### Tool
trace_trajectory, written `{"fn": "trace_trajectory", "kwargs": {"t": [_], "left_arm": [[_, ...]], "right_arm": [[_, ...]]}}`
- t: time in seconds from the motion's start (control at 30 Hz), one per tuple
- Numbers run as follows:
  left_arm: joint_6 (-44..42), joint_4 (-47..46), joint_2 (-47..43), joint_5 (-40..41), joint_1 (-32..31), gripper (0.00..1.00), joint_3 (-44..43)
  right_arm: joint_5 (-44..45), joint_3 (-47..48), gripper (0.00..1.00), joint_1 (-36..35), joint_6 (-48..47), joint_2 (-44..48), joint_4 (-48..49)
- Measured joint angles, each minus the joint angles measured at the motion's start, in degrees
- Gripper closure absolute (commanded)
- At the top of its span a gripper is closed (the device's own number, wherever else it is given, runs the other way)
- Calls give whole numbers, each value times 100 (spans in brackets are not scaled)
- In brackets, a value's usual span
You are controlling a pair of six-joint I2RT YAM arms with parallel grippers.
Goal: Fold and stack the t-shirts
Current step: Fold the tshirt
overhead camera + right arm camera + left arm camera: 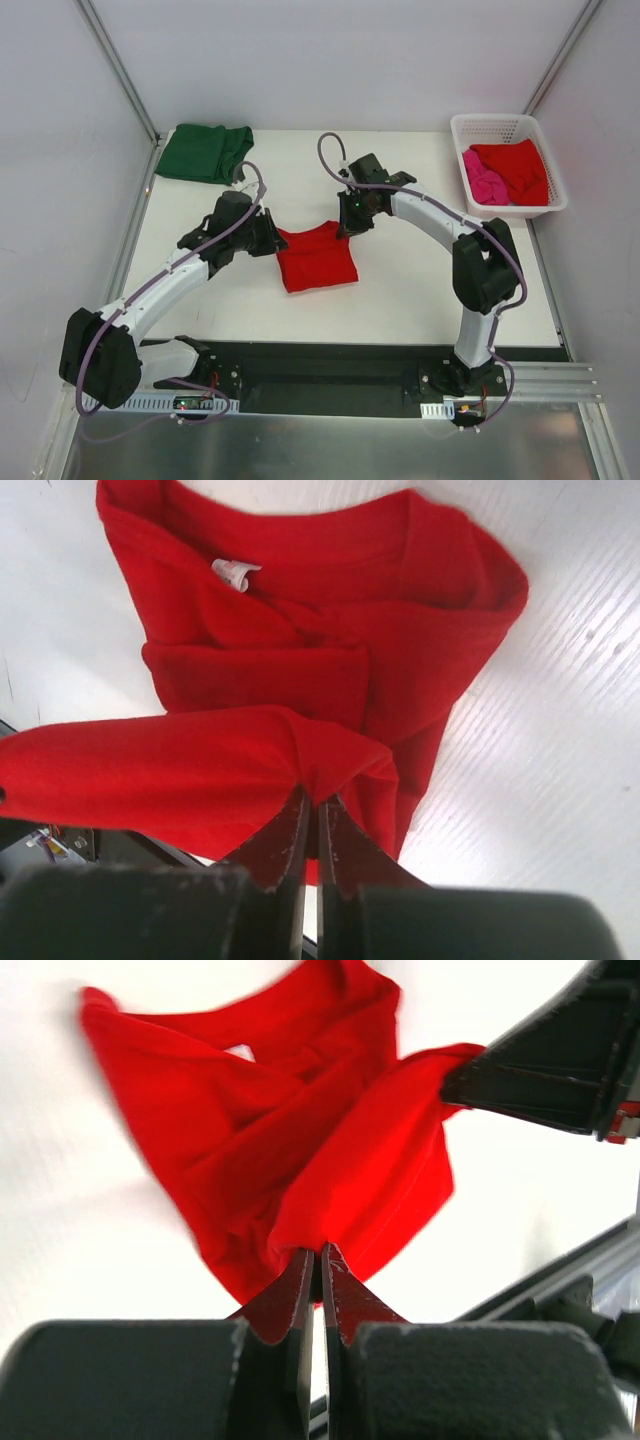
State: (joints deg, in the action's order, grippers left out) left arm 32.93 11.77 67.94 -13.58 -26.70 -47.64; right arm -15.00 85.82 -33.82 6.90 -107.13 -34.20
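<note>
A bright red t-shirt [317,258] lies partly folded in the middle of the white table. My left gripper [274,236] is shut on its far left corner, and the pinched cloth [330,1190] rises from the fingertips in the left wrist view. My right gripper [345,226] is shut on the far right corner; the right wrist view shows the shirt [300,680] with its white neck label [233,574] below a lifted fold. A dark green t-shirt [205,152] lies folded at the far left corner. Another red t-shirt [518,168] and a pink one [482,180] sit in the basket.
A white plastic lattice basket [498,125] stands at the far right corner of the table. White walls with metal posts close in both sides. A black rail [330,375] with both arm bases runs along the near edge.
</note>
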Motion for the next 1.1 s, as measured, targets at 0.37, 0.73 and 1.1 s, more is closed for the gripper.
{"fn": "trace_trajectory", "kwargs": {"t": [0.37,0.73,1.1], "left_arm": [[-81,-638,627,-61,354,100,197],[-83,-1202,1043,-96,507,100,433],[-155,-1292,1285,-81,883,1,538]], "right_arm": [[-404,107,99,339,0,-507,420],[-632,188,70,487,0,-907,669],[-201,575,57,743,-144,-1349,844]]}}
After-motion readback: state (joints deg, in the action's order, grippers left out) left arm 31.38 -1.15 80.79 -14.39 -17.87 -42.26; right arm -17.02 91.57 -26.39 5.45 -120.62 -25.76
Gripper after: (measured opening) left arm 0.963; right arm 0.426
